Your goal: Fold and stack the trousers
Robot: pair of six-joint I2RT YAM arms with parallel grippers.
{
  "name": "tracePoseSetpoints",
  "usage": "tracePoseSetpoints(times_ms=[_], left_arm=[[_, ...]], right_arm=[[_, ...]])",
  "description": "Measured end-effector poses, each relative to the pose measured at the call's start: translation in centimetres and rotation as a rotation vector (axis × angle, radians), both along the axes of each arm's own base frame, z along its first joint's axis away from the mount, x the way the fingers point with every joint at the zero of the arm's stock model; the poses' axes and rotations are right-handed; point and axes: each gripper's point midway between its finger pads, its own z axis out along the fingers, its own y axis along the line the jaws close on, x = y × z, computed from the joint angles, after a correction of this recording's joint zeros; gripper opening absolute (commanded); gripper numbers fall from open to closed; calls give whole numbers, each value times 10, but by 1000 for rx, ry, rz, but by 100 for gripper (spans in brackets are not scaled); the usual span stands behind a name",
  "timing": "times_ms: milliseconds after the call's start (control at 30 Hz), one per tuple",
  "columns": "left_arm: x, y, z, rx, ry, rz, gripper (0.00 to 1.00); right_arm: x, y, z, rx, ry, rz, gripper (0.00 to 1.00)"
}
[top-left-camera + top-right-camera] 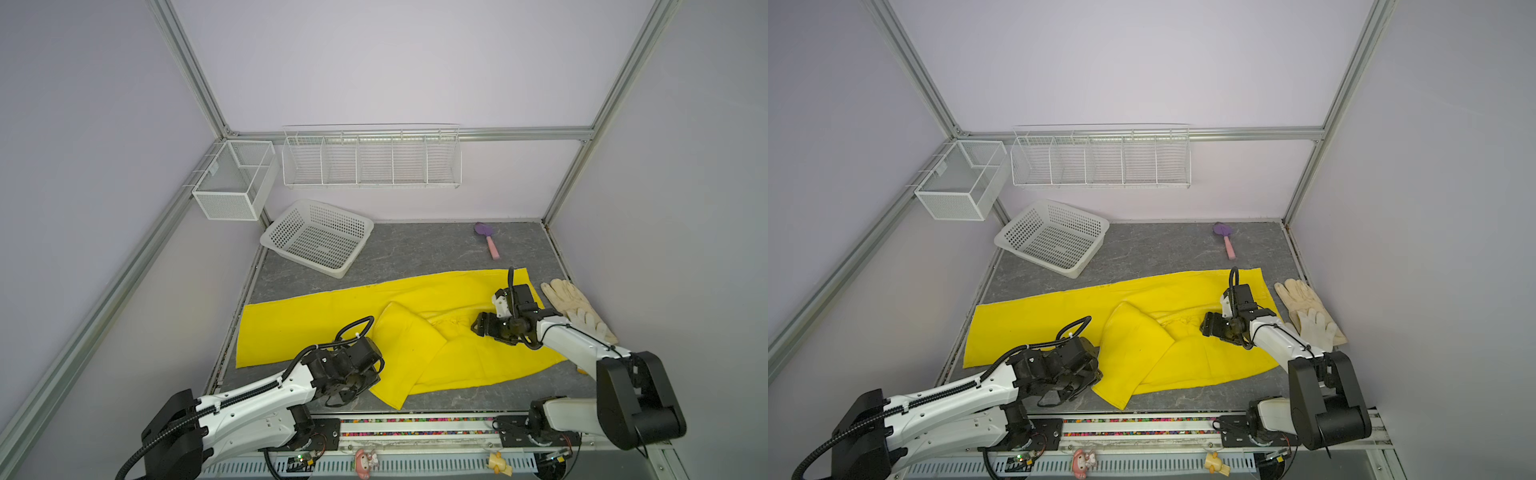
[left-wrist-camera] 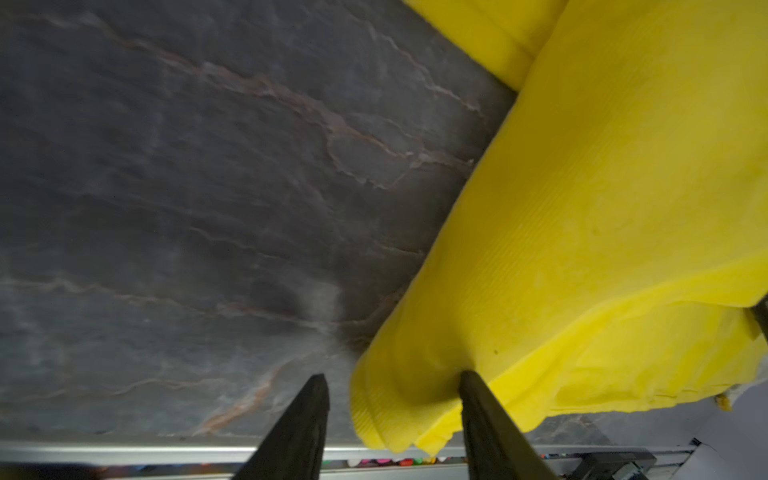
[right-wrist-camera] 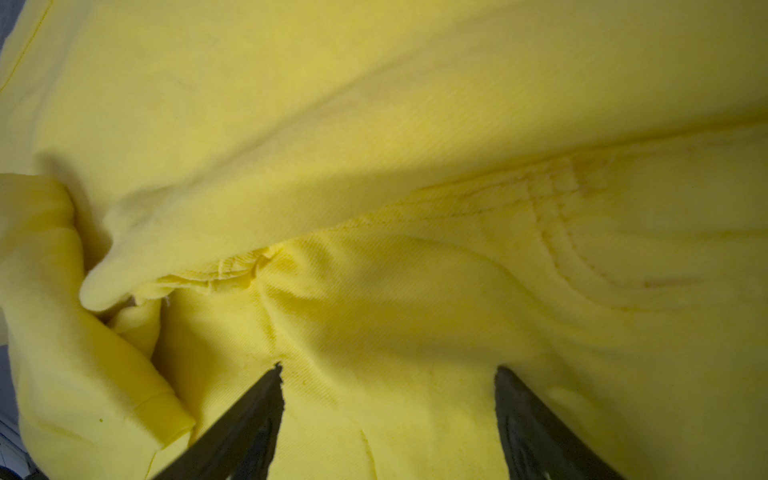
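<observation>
While one leg lies doubled over, trousers (image 1: 316,320) are mid-fold; left gripper (image 2: 392,374) gapes around the near cuff (image 2: 399,415), right gripper (image 3: 388,367) gapes just above the cloth; next needs a cuff pinch.

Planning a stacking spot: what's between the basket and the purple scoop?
Only bare grey tabletop lies between the white basket and the purple scoop, in both top views.

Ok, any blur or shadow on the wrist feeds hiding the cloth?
Left wrist view: table smeared soft, trousers hem readable. Right wrist view: trousers fill the frame, shadow band across the middle, stitching visible. Both top views: evenly lit, no glare.
</observation>
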Motion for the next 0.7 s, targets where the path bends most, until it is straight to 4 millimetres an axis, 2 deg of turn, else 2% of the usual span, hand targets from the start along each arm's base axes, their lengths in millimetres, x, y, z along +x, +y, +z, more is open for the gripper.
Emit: tracePoseSetpoints(times_ms=[67,200,267,367,567,700], left_arm=[[3,-7,-4,-25,0,11,40],[3,-12,-10,-41,12,26,12],[4,-12,-8,-48,11,30,1],[6,-8,0,-33,-1,27,0],[22,0,43,22,-59,28,1],[32,19,64,128,-100,19,1]], right_arm=[[0,0,0,0,-1,0,81],[0,0,0,0,-1,0,81],[0,0,0,0,-1,0,81],[0,0,0,0,-1,-1,81],[1,0,0,-1,-1,-1,81],[1,-1,-1,-2,-2,-3,81]])
